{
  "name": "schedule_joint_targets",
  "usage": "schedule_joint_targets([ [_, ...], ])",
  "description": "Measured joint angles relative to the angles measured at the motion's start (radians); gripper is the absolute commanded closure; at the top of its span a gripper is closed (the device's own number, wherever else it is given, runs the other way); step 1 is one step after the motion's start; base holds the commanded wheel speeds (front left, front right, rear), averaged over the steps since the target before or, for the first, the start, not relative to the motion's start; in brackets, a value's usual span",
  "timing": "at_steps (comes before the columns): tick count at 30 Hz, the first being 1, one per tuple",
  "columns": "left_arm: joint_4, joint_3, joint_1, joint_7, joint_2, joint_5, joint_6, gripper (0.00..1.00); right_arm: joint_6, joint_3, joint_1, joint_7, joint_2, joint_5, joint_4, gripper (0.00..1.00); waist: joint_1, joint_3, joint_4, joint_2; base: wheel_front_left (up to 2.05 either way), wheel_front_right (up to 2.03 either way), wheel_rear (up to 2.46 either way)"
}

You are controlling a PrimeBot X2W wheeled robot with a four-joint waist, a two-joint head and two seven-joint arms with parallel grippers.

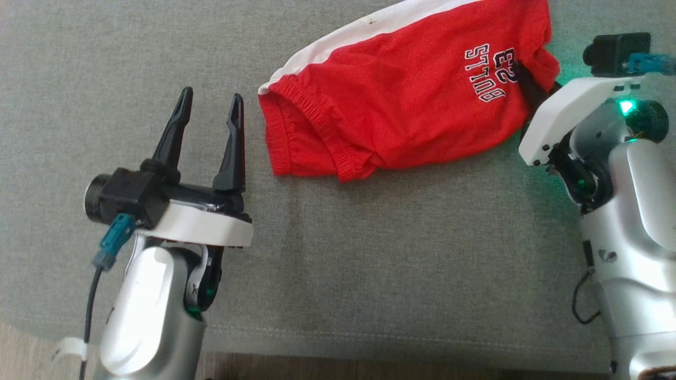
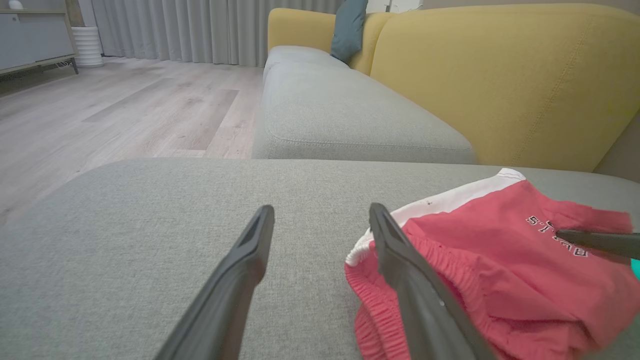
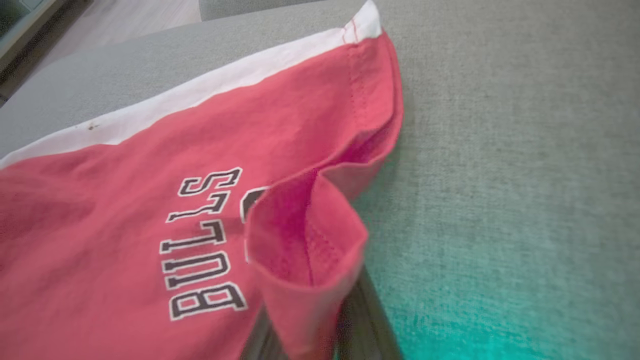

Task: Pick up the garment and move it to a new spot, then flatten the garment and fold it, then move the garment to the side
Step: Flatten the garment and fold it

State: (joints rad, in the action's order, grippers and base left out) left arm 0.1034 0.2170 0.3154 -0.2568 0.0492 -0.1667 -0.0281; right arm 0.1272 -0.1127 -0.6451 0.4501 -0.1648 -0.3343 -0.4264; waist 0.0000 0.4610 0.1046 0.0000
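Note:
The garment point(image 1: 401, 89) is a pair of red shorts with a white side stripe and "BULLS 23" lettering. It lies crumpled on the grey cushion point(image 1: 369, 253), a little right of centre. My right gripper point(image 1: 529, 87) reaches into its right edge. In the right wrist view a fold of the red fabric point(image 3: 305, 240) sits pinched between the fingers of that gripper point(image 3: 310, 325), which is shut on it. My left gripper point(image 1: 209, 113) stands open just left of the elastic waistband, holding nothing. In the left wrist view its right finger point(image 2: 400, 270) overlaps the waistband of the garment point(image 2: 500, 280).
The cushion's front edge point(image 1: 338, 343) runs along the bottom of the head view, with wood floor point(image 2: 100, 115) beyond. A yellow sofa back point(image 2: 500, 75) with a teal pillow point(image 2: 347, 30) rises behind a second grey seat point(image 2: 340, 110).

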Motion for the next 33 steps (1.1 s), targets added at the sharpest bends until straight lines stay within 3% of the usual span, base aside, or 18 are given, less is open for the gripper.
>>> schedule_joint_targets([
  [3,0.0,-0.001,0.0,0.0,-0.002,0.007,0.0,0.0,0.0,0.011,0.01,-0.027,0.01,-0.01,0.006,1.0,0.0,-0.004,-0.001,0.0,0.0,0.0,0.0],
  [11,0.008,-0.008,-0.009,0.0,-0.004,0.007,-0.007,0.0,0.0,0.117,0.283,-0.167,0.066,-0.013,0.164,1.0,-0.0001,-0.042,-0.019,0.0,0.0,0.0,0.0],
  [17,0.019,-0.01,-0.038,0.0,-0.006,0.016,-0.008,0.0,0.0,0.181,0.441,-0.186,0.094,0.008,0.271,1.0,-0.0001,-0.071,-0.037,0.0,0.0,0.0,0.0],
  [22,0.028,-0.008,-0.049,0.0,-0.006,0.018,-0.009,0.0,0.0,0.206,0.474,-0.184,0.101,0.026,0.299,1.0,-0.0001,-0.092,-0.044,0.0,0.0,0.0,0.0],
  [29,0.041,0.001,-0.049,0.0,-0.007,0.017,-0.009,0.0,0.0,0.175,0.456,-0.172,0.09,0.088,0.327,1.0,-0.0001,-0.115,-0.023,0.0,0.0,0.0,0.0],
  [33,0.047,0.013,-0.05,0.0,-0.007,0.017,-0.007,0.0,0.0,0.048,0.356,-0.139,0.083,0.119,0.369,1.0,-0.0001,-0.133,-0.001,0.0,0.0,0.0,0.0],
])
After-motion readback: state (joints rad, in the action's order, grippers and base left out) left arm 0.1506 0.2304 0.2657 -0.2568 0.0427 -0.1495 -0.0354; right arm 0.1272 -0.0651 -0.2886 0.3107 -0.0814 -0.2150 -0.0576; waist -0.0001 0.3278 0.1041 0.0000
